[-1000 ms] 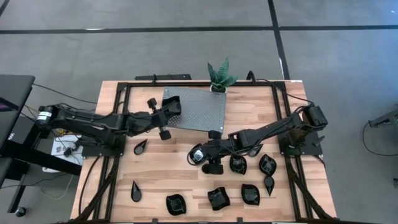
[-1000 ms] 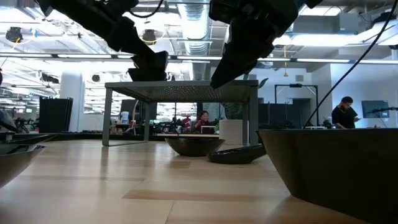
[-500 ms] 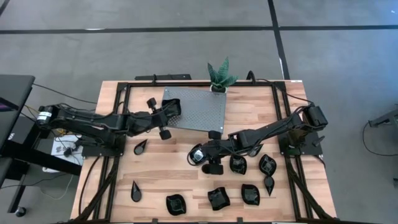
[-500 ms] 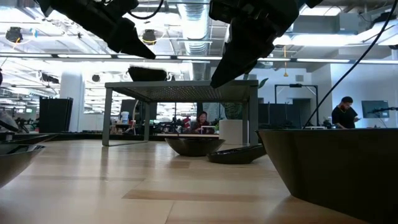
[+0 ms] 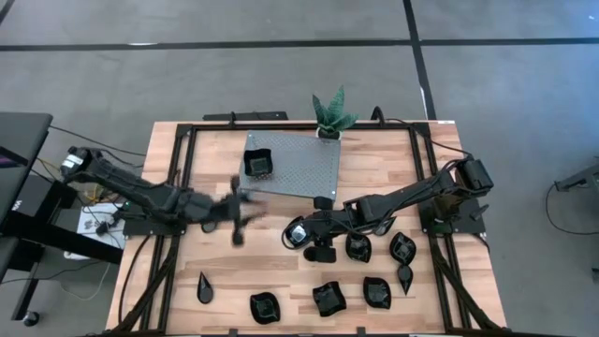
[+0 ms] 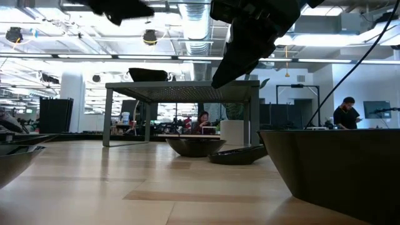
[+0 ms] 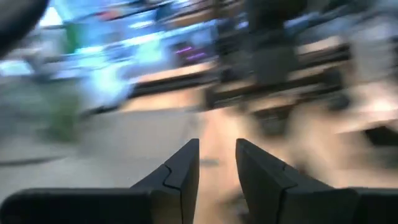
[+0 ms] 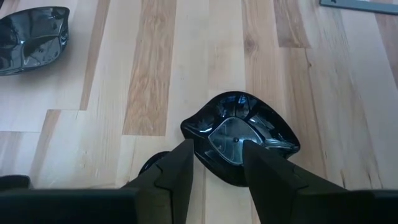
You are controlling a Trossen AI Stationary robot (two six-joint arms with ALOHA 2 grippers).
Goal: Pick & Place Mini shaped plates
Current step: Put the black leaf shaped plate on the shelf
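In the center of the high view, our right gripper (image 5: 298, 232) stands with its fingers apart above 1 roundish black plate (image 8: 239, 137) on the table (image 5: 281, 281). If we close off-center, the glossy rim may slip out. Our left gripper (image 7: 216, 163), apart and empty, is at middle left, and 1 square plate (image 5: 257, 163) sits on the grey rack (image 5: 309, 168), upper center.

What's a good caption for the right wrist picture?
Right end effector open over a shiny black plate on the wooden table.
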